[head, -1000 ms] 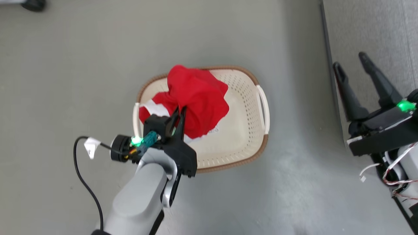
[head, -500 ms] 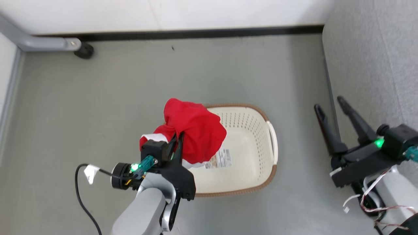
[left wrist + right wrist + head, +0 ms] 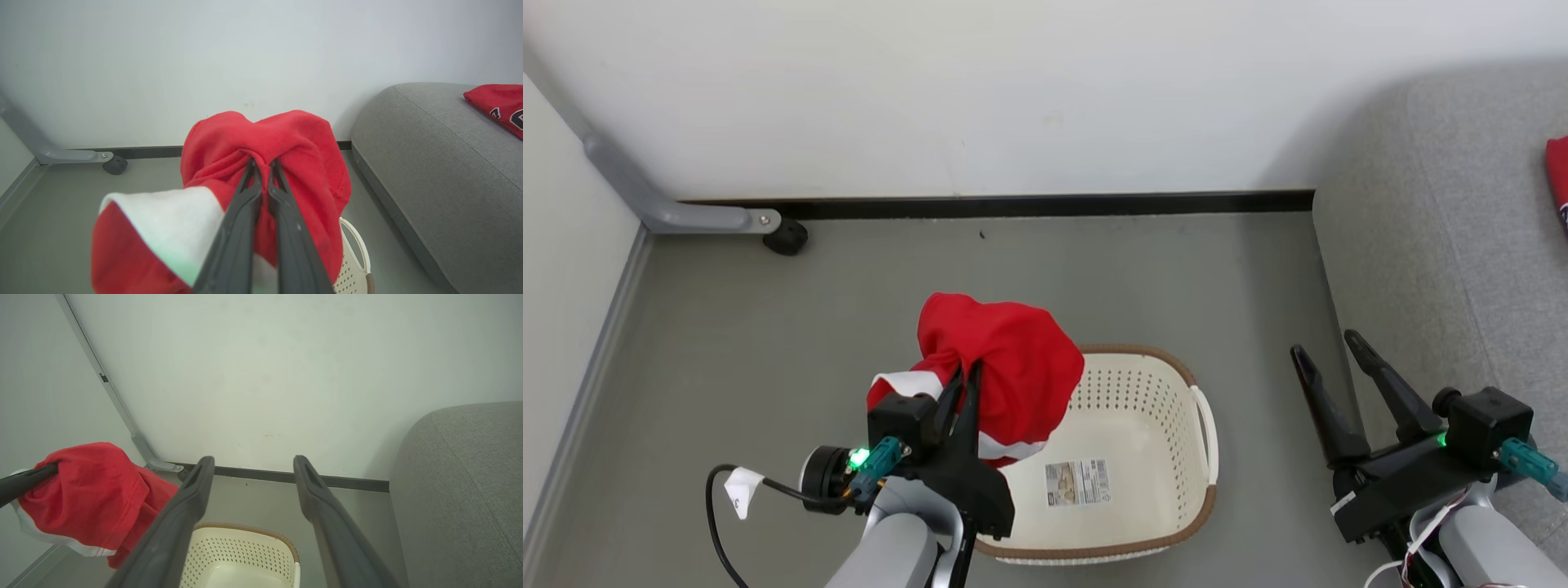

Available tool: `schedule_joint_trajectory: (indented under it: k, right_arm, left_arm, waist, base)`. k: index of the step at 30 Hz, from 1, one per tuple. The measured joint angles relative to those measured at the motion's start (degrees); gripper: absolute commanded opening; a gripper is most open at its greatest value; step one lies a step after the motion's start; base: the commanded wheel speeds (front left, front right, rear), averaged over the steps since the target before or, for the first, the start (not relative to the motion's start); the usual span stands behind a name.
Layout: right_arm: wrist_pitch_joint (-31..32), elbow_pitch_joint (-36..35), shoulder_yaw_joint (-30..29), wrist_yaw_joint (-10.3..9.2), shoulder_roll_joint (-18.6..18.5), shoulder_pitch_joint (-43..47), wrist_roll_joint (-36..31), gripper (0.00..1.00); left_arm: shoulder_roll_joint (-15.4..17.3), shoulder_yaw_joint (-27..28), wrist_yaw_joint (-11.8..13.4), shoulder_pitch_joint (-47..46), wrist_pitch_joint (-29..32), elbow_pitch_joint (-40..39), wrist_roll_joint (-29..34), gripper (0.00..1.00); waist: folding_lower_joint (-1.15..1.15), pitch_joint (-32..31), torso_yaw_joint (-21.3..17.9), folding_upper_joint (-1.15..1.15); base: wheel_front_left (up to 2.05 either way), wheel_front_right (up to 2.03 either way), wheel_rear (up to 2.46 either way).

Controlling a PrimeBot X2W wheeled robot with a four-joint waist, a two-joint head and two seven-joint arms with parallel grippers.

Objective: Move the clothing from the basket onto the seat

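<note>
Left pincer (image 3: 966, 374): clamped tight on a bunched fold of the red garment with the white stripe (image 3: 1013, 359). I hold the garment up over the left end of the laundry basket (image 3: 1143, 408); I cannot tell whether its hem touches the rim. The basket stands on the grey floor (image 3: 849, 286), and a label sticker (image 3: 1078, 482) shows on its inside bottom. Right pincer (image 3: 1321, 343): fingers spread wide, holding nothing, just beside the grey seat (image 3: 1413, 261). A red jersey (image 3: 496, 100) lies on top of the seat, with part of its lettering showing.
</note>
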Motion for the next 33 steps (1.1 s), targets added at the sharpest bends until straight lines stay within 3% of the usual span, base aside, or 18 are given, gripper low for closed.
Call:
schedule_joint_trajectory:
  k: [17, 33]
  right_arm:
    - [0.0, -0.45, -1.34, -0.51, 2.21, 2.04, -1.64, 1.0]
    - [0.0, -0.75, -1.9, -0.44, 2.99, 2.68, -3.03, 1.0]
  left_arm:
    - [0.07, 2.26, 0.0, 1.7, -0.01, -19.31, 7.32, 0.0]
    - [0.57, 1.37, -0.66, -1.79, -0.02, -30.55, 11.04, 0.0]
  waist:
    - [0.01, -3.25, 0.71, 0.01]
    - [0.01, -2.81, 0.48, 0.01]
  base:
    - [0.0, 0.0, 0.0]
    - [0.0, 0.0, 0.0]
